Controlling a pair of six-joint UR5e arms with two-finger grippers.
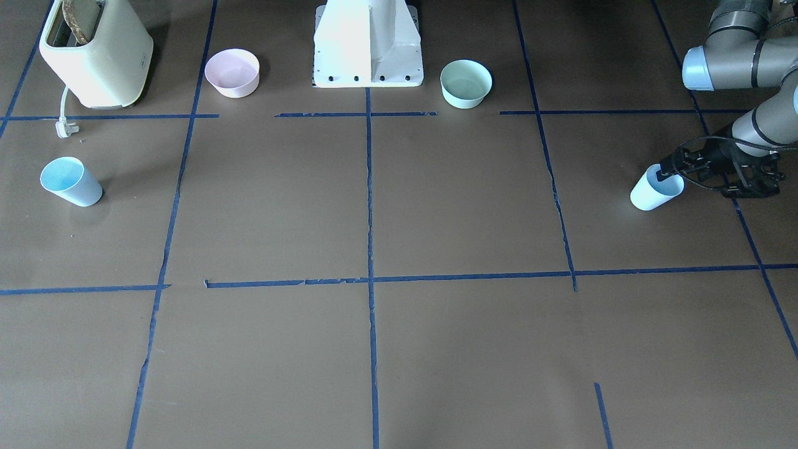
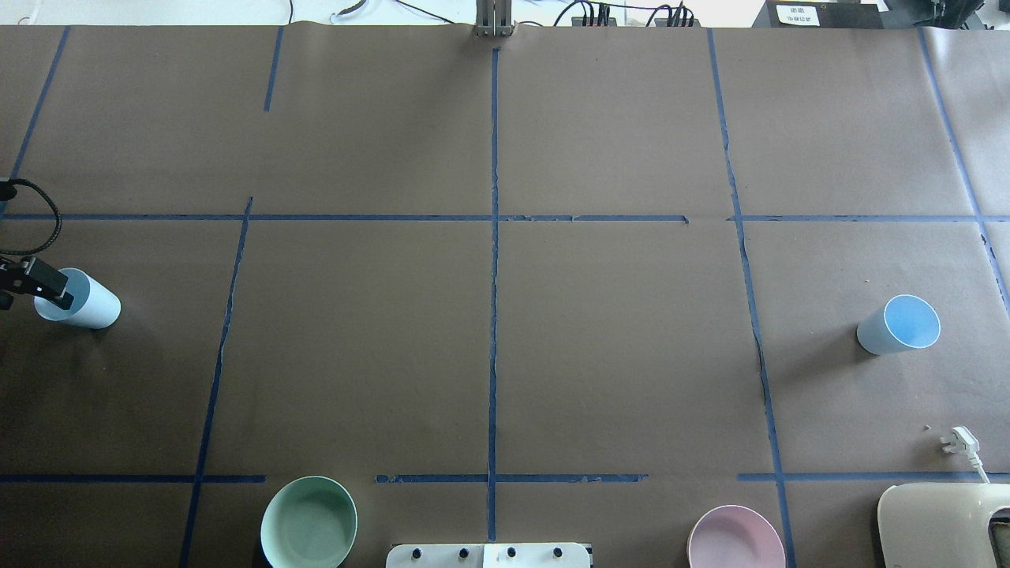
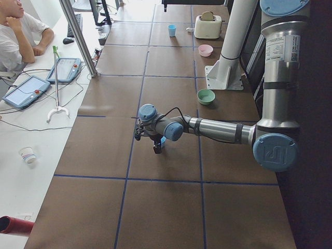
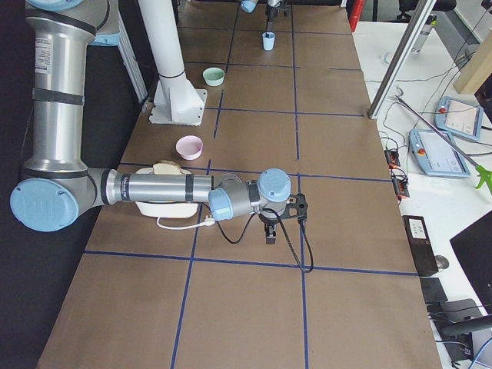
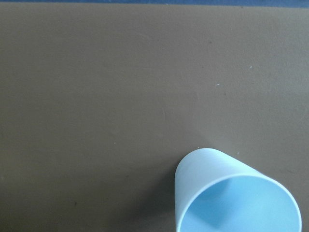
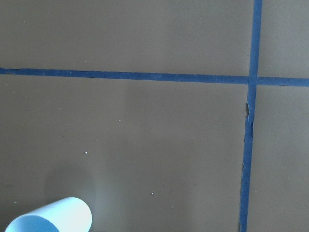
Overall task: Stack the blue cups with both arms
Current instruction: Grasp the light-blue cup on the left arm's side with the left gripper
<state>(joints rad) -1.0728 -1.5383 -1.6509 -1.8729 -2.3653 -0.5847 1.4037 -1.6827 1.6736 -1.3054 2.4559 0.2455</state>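
Observation:
One blue cup (image 1: 651,193) stands upright at the table's end on my left; it also shows in the overhead view (image 2: 87,304) and the left wrist view (image 5: 236,198). My left gripper (image 1: 679,174) (image 2: 43,290) is at its rim, with one finger (image 2: 51,288) over the opening, and the jaws look apart. The other blue cup (image 1: 70,181) (image 2: 899,323) stands alone on my right side. My right gripper (image 4: 270,231) shows in the exterior right view and at the top edge of the left view, and it is open. Its wrist view shows that cup (image 6: 48,217) at the lower left.
A cream toaster (image 1: 93,56) with a loose plug (image 1: 64,128) stands near the right-side cup. A pink bowl (image 1: 232,73) and a mint-green bowl (image 1: 466,83) flank the white pedestal (image 1: 368,47). A person (image 3: 15,31) sits beside the table.

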